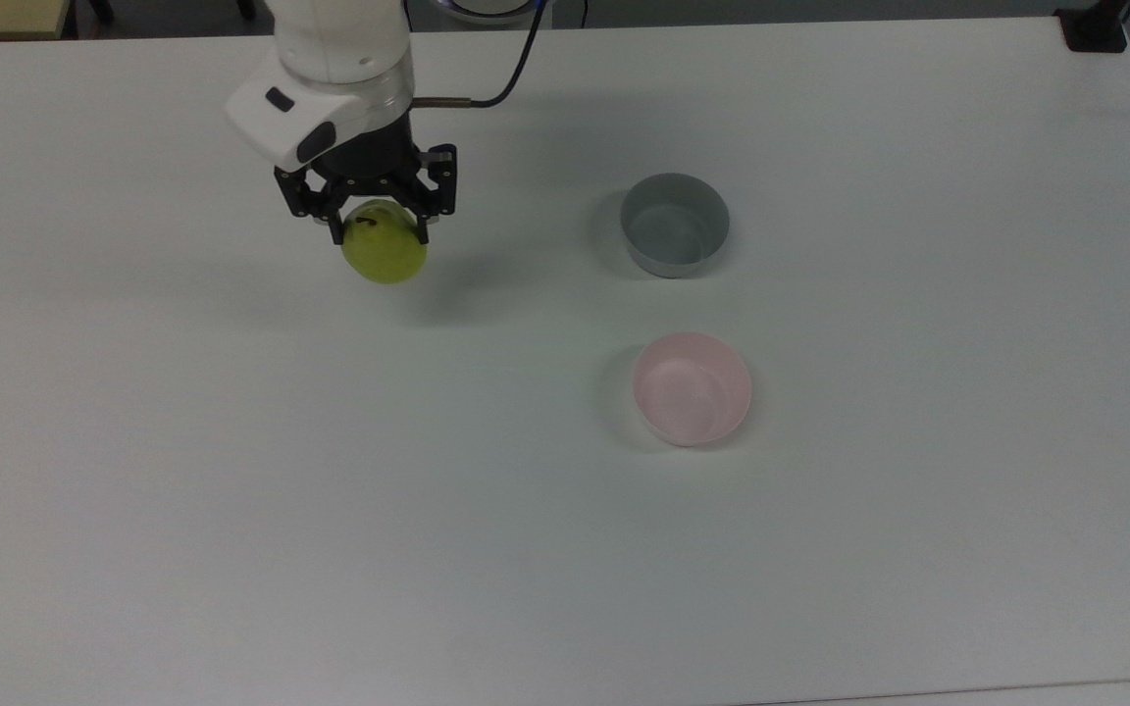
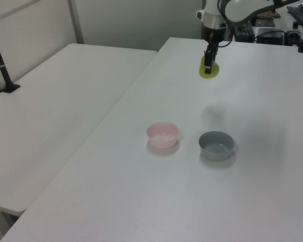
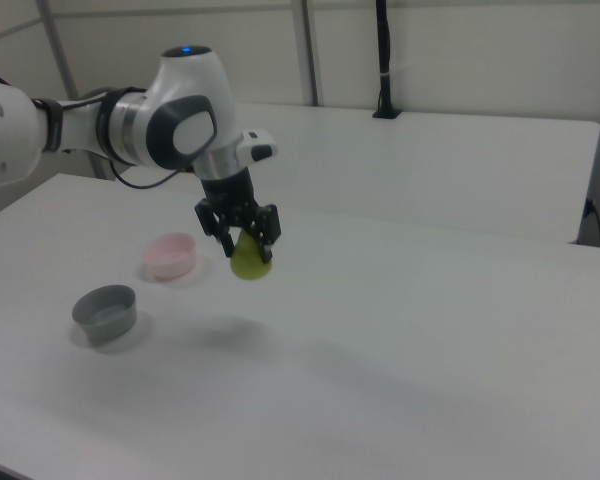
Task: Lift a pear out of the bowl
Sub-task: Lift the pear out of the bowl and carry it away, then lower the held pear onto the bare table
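Note:
The yellow-green pear [image 1: 385,245] hangs in the air above the white table, with my gripper [image 1: 378,231] shut on its upper part near the dark stem. It is far to the top view's left of the pink bowl [image 1: 692,388], which stands empty. In the left view the pear [image 2: 209,70] is held well behind the pink bowl [image 2: 162,134] by the gripper [image 2: 208,68]. In the right view the pear [image 3: 250,258] dangles from the gripper [image 3: 247,243], to the right of the bowl [image 3: 169,255], with its shadow on the table below.
An empty grey bowl [image 1: 674,226] stands beyond the pink one in the top view; it is also seen as a grey bowl [image 2: 216,144] and grey bowl [image 3: 105,311]. A black post [image 3: 383,60] stands on the neighbouring table [image 2: 50,111].

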